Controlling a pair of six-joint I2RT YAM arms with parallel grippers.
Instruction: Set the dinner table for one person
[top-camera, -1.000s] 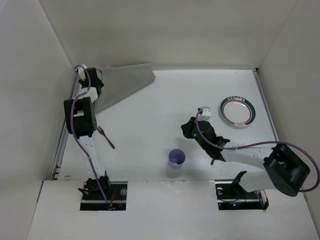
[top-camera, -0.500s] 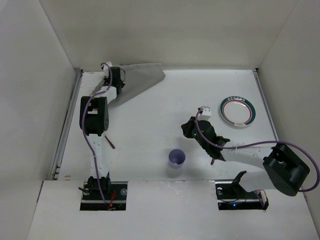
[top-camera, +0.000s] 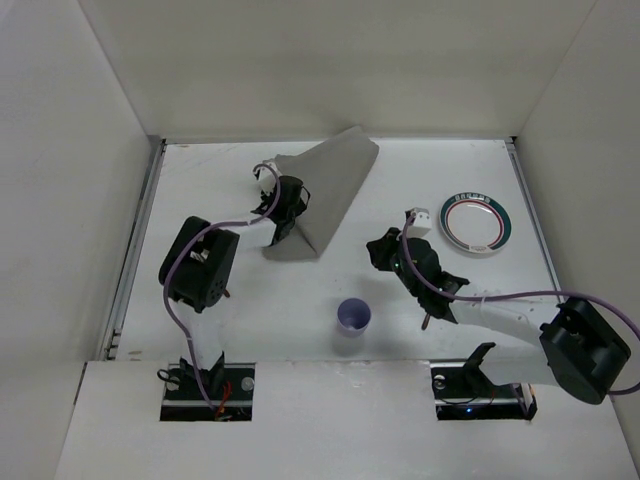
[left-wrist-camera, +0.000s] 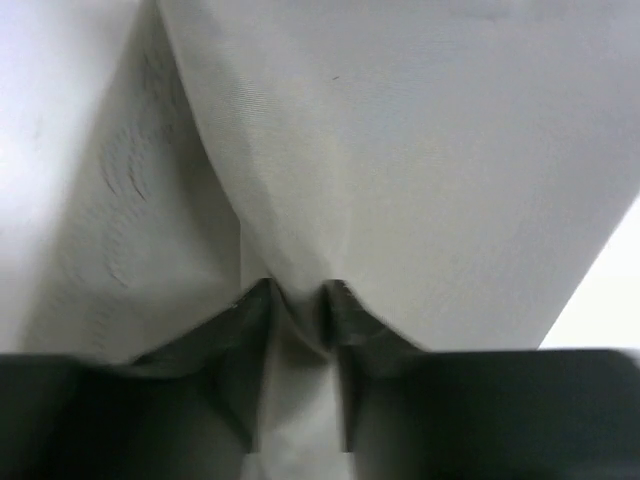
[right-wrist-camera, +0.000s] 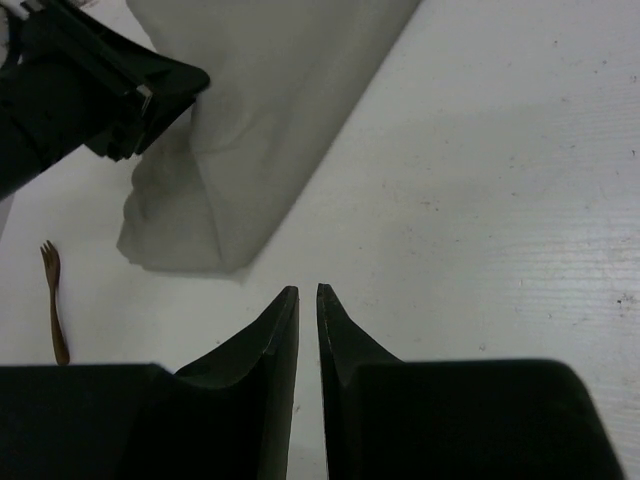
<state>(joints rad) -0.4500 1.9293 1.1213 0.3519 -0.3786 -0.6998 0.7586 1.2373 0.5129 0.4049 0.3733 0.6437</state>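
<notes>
One place setting is under way on the dinner table (top-camera: 440, 170), a flat matte white top with metal rails down its sides and white panels around it, lying beneath both arms. Over its far centre-left a grey cloth mat (top-camera: 335, 180) lies partly folded. Its long axis slants from near-left to far-right, and its near end appears to rest on the surface. The left gripper (left-wrist-camera: 297, 305) is letting go of the mat, jaws opening around a fold of the fabric, so that arm is plainly the nearer one. The tabletop lies directly below the fold, so the next move looks to turn on releasing the mat, then smoothing it flat. The right gripper (right-wrist-camera: 305, 292) points at the mat from the right and a little apart from it. Its jaws are drawn almost together, with a thin slit between them and nothing held. A white plate (top-camera: 476, 222) ringed in green and red sits near the right rail. A pale lilac cup (top-camera: 353, 317) stands upright toward the near edge between the arms. A small brown fork (right-wrist-camera: 55, 318) lies just left of the mat's near end.
</notes>
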